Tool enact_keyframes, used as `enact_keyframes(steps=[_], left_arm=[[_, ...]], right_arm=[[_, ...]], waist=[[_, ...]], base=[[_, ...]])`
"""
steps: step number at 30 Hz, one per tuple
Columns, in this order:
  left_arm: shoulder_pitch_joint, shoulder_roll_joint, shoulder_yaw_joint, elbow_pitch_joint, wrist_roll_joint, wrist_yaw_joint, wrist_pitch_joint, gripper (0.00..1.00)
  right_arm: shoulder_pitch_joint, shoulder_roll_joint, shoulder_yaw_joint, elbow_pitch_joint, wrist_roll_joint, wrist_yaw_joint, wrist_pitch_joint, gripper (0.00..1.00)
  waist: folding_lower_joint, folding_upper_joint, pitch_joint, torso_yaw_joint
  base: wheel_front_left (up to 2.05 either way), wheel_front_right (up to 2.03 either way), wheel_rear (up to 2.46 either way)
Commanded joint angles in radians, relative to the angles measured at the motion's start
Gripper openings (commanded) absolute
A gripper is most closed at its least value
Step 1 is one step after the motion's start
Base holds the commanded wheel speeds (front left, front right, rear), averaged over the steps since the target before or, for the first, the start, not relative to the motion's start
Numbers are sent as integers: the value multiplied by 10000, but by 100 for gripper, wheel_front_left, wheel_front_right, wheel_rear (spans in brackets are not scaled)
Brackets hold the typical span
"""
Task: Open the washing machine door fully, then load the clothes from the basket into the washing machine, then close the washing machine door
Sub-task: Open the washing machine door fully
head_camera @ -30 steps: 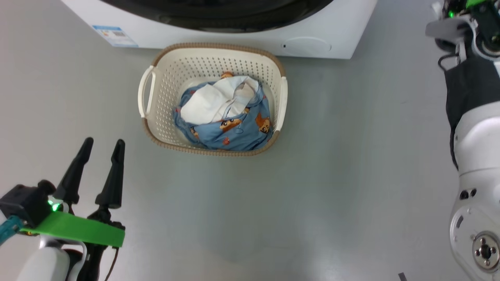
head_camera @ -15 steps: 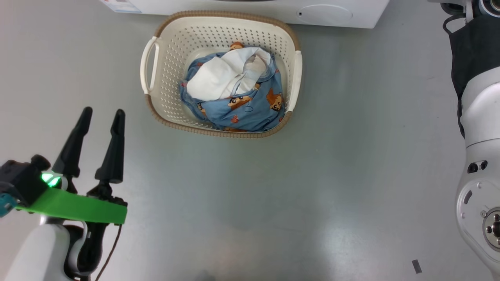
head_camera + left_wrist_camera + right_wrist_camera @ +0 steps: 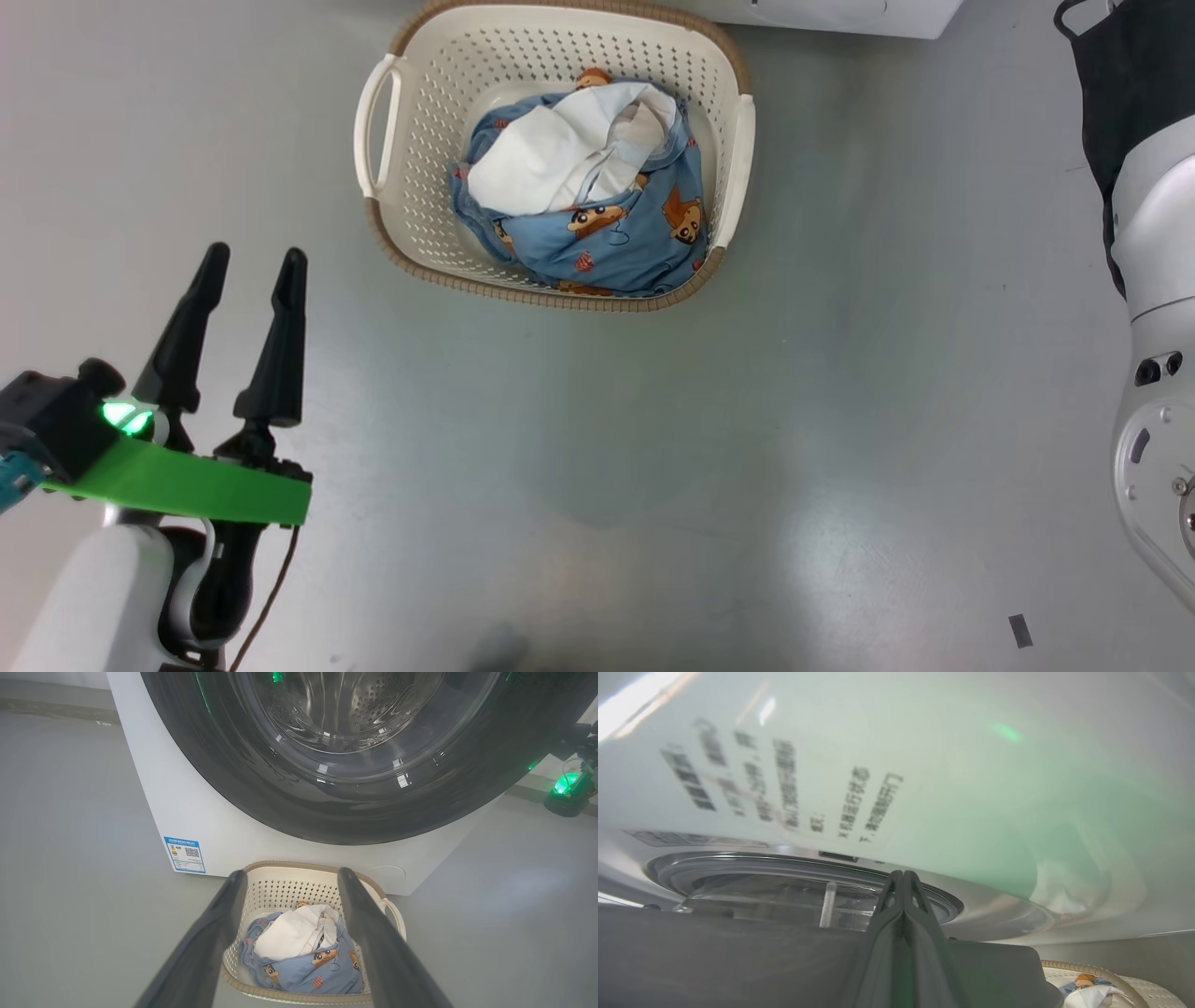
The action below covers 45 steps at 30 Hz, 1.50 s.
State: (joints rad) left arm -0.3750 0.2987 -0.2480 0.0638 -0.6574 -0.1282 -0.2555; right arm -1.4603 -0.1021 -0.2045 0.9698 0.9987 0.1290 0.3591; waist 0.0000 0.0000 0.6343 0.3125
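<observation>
Washing machine door (image 3: pixel 355 821): straight ahead of the left fingers (image 3: pixel 205 947) and above their tips, black rim and glass bowl facing them, not yet swung wide by the look of it. Right fingers (image 3: pixel 896 919) pressed together into one thin blade, nothing pinched, tips laid at the door's edge just short of the glass bowl and its silver ring. Most likely shut that way to serve as a hook or wedge for drawing the door round, though too blurred and too close here to say whether behind the rim or merely beside it. Right arm (image 3: pixel 1158 233) raised and stretched forward, well off to the far side of the left fingers. Left fingers spread wide and empty, held level well above the floor (image 3: pixel 597 448), pointed at the washing machine (image 3: pixel 187 812); probably kept open in readiness for the loading step. Basket (image 3: pixel 289 889) on the floor ahead of the left tips, framed between them yet well apart from them, close before the machine's foot, presumably for a short lift to the drum. Clothes (image 3: pixel 303 966) heaped inside it, white garment on top of the bear-print blue.
</observation>
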Motion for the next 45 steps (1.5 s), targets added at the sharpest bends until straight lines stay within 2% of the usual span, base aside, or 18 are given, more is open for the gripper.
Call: enact_keyframes(steps=[1, 9, 28, 45], left_arm=[[-144, 379, 376, -226, -72, -25, -63, 100], [-191, 341, 407, -263, -62, -25, -63, 100], [59, 353, 555, -445, 94, -25, -63, 100], [580, 368, 664, -531, 356, -25, -63, 100]], right_arm=[[-263, 518, 303, -66, 114, 17, 195, 0], [-174, 518, 601, 2, 329, 17, 572, 0], [863, 518, 762, -300, 1610, 17, 3059, 0], [1829, 519, 927, 80, 1988, 17, 5313, 0]], waist=[[0, 0, 38, 3], [0, 0, -2, -60], [0, 0, -644, -268], [0, 0, -1743, -504]], base=[[0, 0, 0], [0, 0, 0], [0, 0, 0], [0, 0, 0]])
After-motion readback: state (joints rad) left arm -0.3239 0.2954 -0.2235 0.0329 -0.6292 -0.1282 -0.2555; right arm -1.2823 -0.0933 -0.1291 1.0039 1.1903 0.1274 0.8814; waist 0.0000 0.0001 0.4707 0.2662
